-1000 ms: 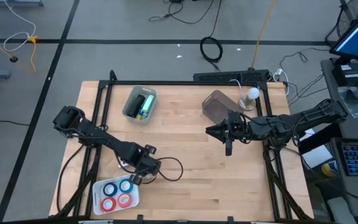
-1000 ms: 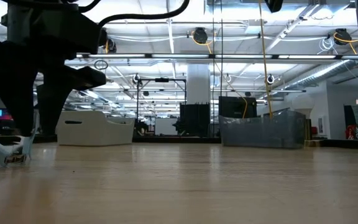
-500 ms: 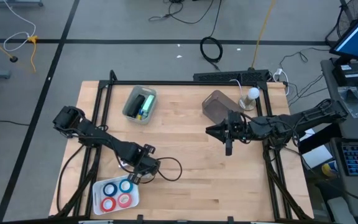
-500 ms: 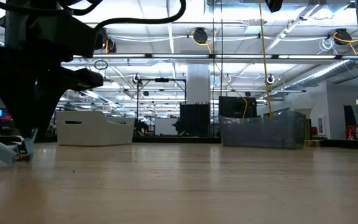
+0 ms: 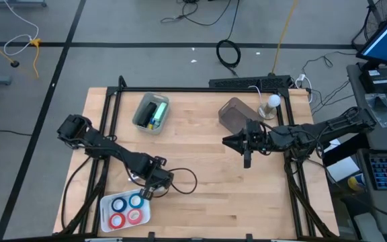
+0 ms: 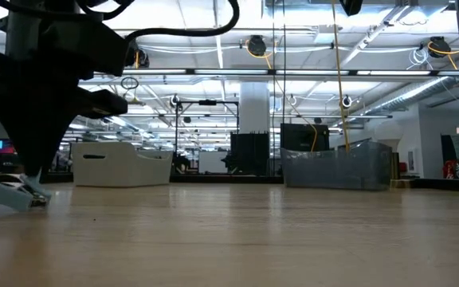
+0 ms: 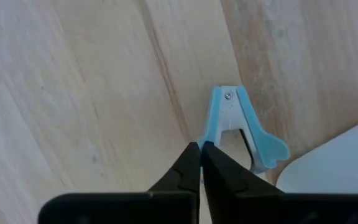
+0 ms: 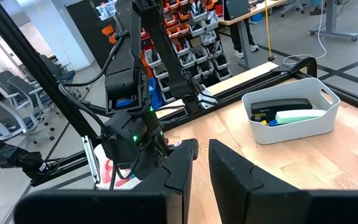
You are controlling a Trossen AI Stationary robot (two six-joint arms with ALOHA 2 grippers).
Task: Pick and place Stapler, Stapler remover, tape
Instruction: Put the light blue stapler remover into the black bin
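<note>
The left pincer (image 7: pixel 200 147) is down at the near left of the bench (image 5: pixel 207 195), its fingers pinched together at the edge of the blue staple remover (image 7: pixel 240 127), which lies flat just beside the white tray (image 5: pixel 106 205) holding the tape (image 5: pixel 127 209), likely to drag or lift it in. The right pincer (image 8: pixel 202 152) hovers mid-right, fingers slightly parted.

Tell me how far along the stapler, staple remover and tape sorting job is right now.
Done, it seems: the four tape rolls lie in the white tray, and a stapler sits in the grey bin. In hand: the left end effector is closed at the blue staple remover, which rests on the table beside the tray. Left: placing the remover. The right end effector hangs mid-table.
</note>
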